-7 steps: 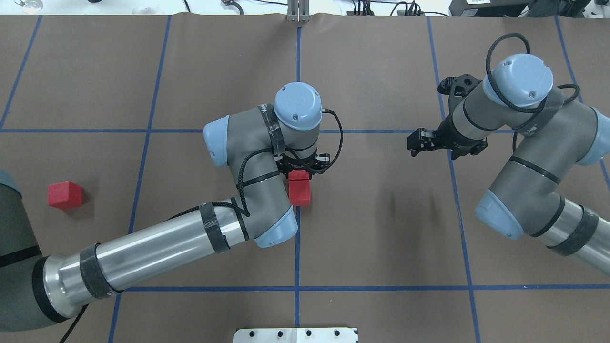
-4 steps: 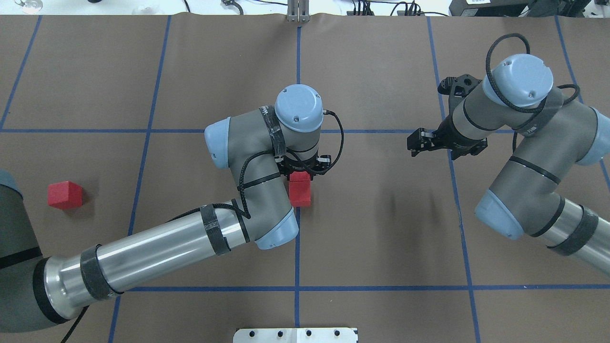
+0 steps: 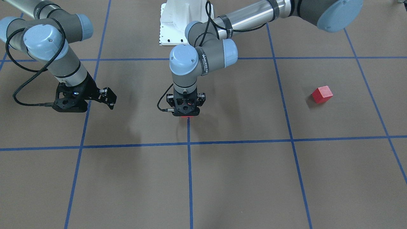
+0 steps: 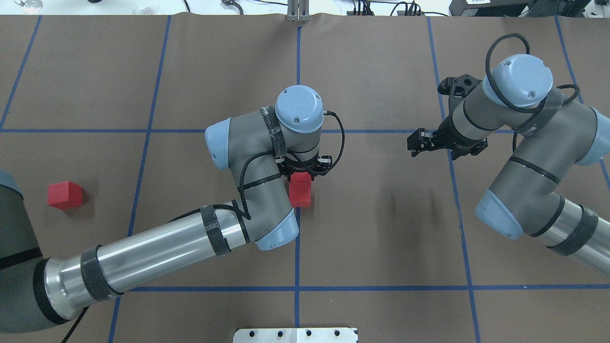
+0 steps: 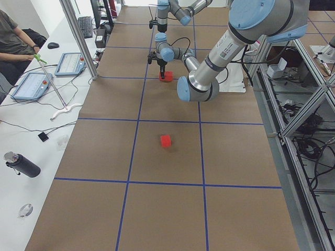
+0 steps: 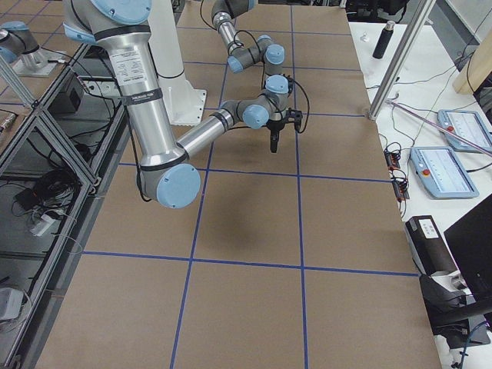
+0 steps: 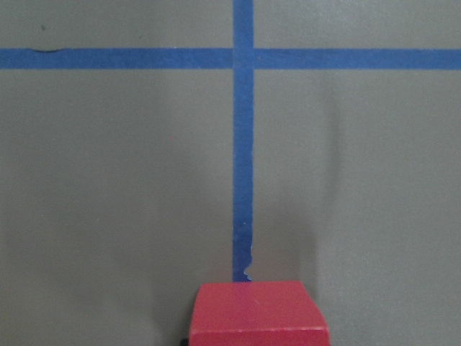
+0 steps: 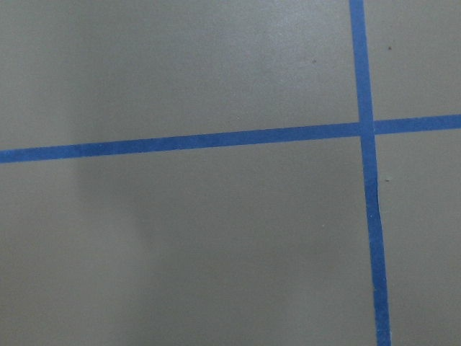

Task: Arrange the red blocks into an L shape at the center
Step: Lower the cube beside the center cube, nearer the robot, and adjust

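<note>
My left gripper point(image 4: 300, 173) hangs over the vertical tape line in the center point(image 4: 381, 214), shut on a red block point(image 7: 256, 313) that fills the bottom of the left wrist view. In the overhead view, red point(image 4: 300, 194) continues from the gripper toward the robot, partly hidden by the arm, and I cannot tell whether that is a second block. From the front, only a red sliver point(image 3: 186, 116) peeks out under the left gripper point(image 3: 186, 112). A lone red block point(image 4: 65, 195) point(image 3: 321, 94) lies far to my left. My right gripper point(image 4: 411, 144) point(image 3: 110, 98) hovers open and empty at the center's right edge.
The white robot base plate point(image 4: 295, 335) point(image 3: 178, 22) sits at the near table edge. Beyond the far edge are a metal post point(image 5: 78, 36), tablets point(image 5: 31, 86), a bottle point(image 5: 21, 164) and a seated person point(image 5: 15, 36). Blue tape divides the brown surface into squares.
The left arm has shifted very slightly toward the robot with the red block. The right arm and the lone block have not moved.
</note>
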`<state>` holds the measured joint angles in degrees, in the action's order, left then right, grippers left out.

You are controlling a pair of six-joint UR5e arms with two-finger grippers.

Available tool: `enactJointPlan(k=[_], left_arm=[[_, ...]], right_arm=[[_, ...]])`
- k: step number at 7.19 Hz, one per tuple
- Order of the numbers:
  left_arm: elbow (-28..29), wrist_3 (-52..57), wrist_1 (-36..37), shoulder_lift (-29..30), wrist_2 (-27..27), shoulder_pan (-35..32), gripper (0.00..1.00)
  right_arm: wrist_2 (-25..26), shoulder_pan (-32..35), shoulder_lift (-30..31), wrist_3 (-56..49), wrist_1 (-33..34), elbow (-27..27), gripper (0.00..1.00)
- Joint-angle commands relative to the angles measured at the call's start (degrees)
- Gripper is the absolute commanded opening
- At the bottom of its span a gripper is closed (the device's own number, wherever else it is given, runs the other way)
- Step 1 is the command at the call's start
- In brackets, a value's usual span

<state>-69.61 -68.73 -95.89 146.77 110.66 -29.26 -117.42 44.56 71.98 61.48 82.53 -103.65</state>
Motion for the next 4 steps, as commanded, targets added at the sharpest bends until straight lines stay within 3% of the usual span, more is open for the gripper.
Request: enactJointPlan(k=[1,2,3,4], left_arm=[[0.0,0.1,0.0,-0.1,0.0,0.1,0.26],[0.1,0.2,0.0,-0.2,0.0,0.1,0.66],[0.0,0.2,-0.1,-0.2,0.0,0.3,0.89],[0.0,0.1,-0.1,-0.2,0.0,0.3,0.97]], right_arm=[[0.0,0.0,0.0,0.0,0.0,-0.1,1.00],[0.0,0.0,0.0,0.1,0.0,-0.1,1.00],[0.0,0.0,-0.1,0.2,0.0,-0.4,1.00],[0.0,0.0,-0.2,0.2,0.0,-0.4,1.00]])
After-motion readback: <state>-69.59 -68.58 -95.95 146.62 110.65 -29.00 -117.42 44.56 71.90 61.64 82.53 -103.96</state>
